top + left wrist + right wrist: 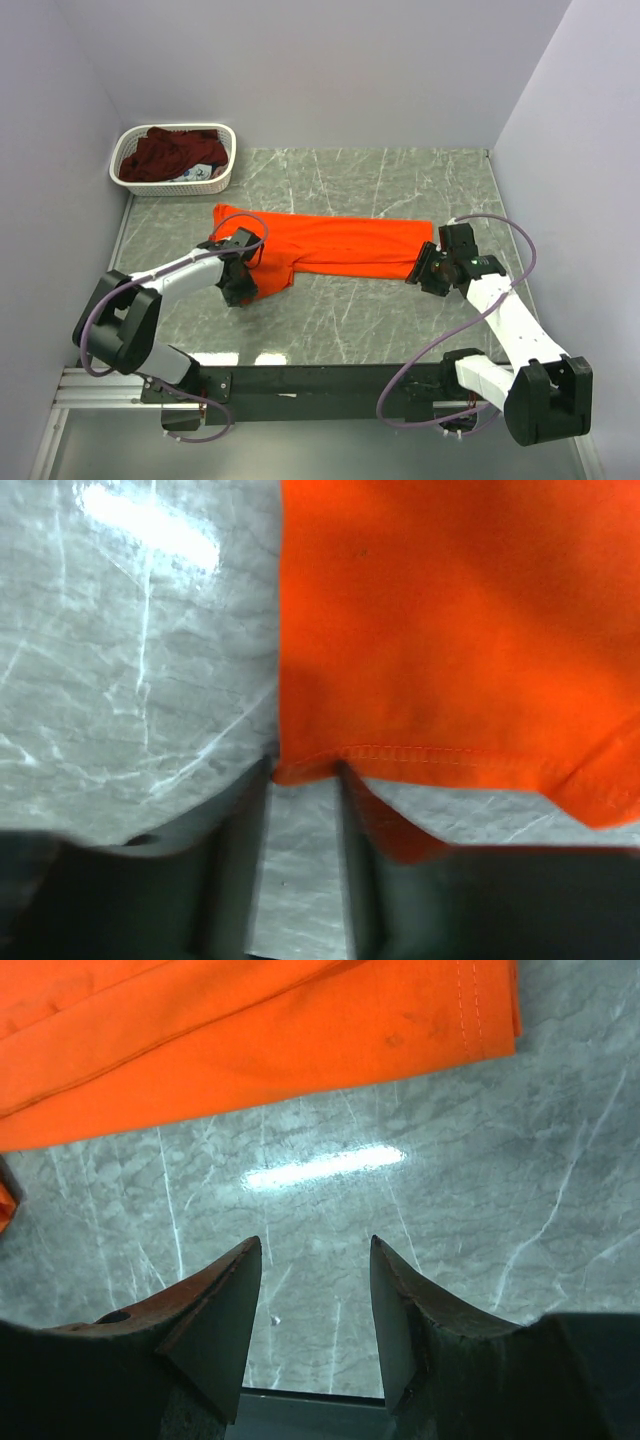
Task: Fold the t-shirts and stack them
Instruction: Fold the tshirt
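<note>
The orange t-shirt (pixel 340 245) lies flat across the middle of the table as a long, narrow band. My left gripper (pixel 240 290) is low at its near left corner. In the left wrist view the stitched hem of the orange t-shirt (pixel 450 630) meets the fingertips of that gripper (pixel 305 770), and bare table shows in the gap between its jaws. My right gripper (pixel 420 275) hovers at the shirt's right end. It is open and empty over bare table (pixel 315 1245), with the orange t-shirt (pixel 200 1030) just ahead of it. The maroon t-shirt (pixel 170 155) lies crumpled in the basket.
A white lattice basket (pixel 222 175) stands in the far left corner against the walls. Grey walls close in the table on the left, back and right. The marble tabletop (pixel 400 180) runs behind the shirt, and a black rail (pixel 320 380) lines the near edge.
</note>
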Controlling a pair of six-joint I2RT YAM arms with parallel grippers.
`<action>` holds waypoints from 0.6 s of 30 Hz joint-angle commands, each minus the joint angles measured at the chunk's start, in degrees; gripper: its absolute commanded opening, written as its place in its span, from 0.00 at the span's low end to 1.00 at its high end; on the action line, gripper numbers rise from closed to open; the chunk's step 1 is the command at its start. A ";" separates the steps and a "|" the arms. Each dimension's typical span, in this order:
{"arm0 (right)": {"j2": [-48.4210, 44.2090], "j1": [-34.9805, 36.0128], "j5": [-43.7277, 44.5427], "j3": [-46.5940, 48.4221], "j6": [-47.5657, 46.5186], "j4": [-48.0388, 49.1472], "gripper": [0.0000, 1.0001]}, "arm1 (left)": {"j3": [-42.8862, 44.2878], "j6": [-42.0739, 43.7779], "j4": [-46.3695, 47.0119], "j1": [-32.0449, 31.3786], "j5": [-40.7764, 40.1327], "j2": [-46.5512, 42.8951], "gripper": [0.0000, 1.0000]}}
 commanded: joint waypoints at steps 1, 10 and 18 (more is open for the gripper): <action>-0.97 0.41 -0.75 -0.85 -0.69 2.51 0.54 | 1.53 -0.13 1.29 -0.42 -1.64 1.50 0.35; -0.88 0.41 -0.84 0.37 -1.74 1.55 0.54 | 14.25 3.46 -3.11 -0.16 -5.34 4.31 0.01; -2.46 0.49 -1.36 1.34 -2.27 -0.13 0.54 | 30.26 8.65 -5.57 3.52 -5.87 11.42 0.02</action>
